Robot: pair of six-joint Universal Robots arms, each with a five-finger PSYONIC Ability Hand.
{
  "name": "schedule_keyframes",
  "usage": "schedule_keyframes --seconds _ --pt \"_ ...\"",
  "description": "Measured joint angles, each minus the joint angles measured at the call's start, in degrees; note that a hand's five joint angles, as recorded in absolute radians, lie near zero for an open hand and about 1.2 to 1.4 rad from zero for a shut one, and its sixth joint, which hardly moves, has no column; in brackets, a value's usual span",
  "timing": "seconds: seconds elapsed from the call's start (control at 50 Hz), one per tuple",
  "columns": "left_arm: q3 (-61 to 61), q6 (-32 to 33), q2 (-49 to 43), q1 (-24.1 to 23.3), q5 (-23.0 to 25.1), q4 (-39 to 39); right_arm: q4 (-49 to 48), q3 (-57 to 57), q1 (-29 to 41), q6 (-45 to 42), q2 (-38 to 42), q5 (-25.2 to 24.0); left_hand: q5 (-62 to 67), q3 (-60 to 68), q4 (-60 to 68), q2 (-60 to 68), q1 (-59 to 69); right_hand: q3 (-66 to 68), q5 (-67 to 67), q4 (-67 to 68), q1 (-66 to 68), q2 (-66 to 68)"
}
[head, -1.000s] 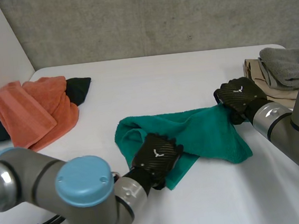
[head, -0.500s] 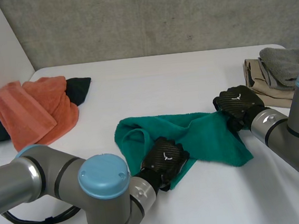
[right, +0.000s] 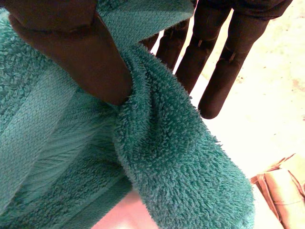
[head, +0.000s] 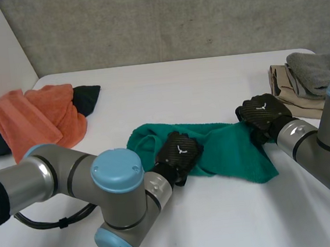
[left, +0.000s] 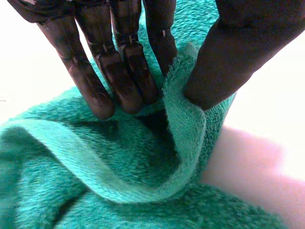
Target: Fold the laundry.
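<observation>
One green towel lies bunched across the middle of the white table, strung out in a band between the two arms. The left robot hand is on its left part, and up close it's a clear pinch: a raised fold of towel edge is caught between the thumb and the straight fingers. Over at the towel's far right end, the right robot hand has a ridge of pile clamped between its thumb and fingers. Off to the far left, a crumpled orange towel lies over a dark cloth. At the right edge, a grey towel rests on a folded beige cloth, close to the right robot hand but apart from it.
</observation>
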Motion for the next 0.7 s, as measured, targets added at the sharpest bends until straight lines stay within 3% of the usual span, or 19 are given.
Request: schedule_keyframes --seconds 0.12,0.2,0.34,0.46,0.54,0.7 --pt "-2.0 -0.4 6.5 1.5 -4.1 0.0 0.6 -1.3 -0.1 -0.3 -1.0 0.1 0.0 0.0 0.0 0.0 0.0 0.0 0.0 0.0 0.0 0.0" --pt "-6.0 -0.9 17.2 3.9 -6.8 0.1 3.6 -3.6 -0.2 -1.1 -4.6 0.1 0.0 0.0 0.0 0.0 0.0 0.0 0.0 0.0 0.0 0.0" --pt "-12.7 -5.2 34.3 7.6 -7.5 0.0 12.1 -10.7 -1.7 -1.8 -12.4 0.0 0.0 0.1 0.1 0.0 0.0 0.0 0.0 0.1 0.0 0.0" --pt "-17.1 -10.0 42.7 10.7 -7.1 -1.4 16.3 -17.4 -2.6 -0.3 -14.1 0.1 0.0 0.1 0.2 0.0 0.0 0.0 0.0 0.2 0.0 0.0" --pt "-20.2 -11.8 44.6 12.1 -6.2 -2.8 17.0 -20.9 -2.7 3.4 -11.3 0.1 0.0 0.1 0.2 0.0 0.0 0.0 0.0 0.2 0.0 0.0" --pt "-25.5 -13.3 42.9 12.9 -1.9 -3.7 17.0 -32.1 -2.1 18.7 7.6 2.3 0.0 0.1 0.2 0.0 0.0 -3.4 -2.9 -3.4 -1.7 -3.1"
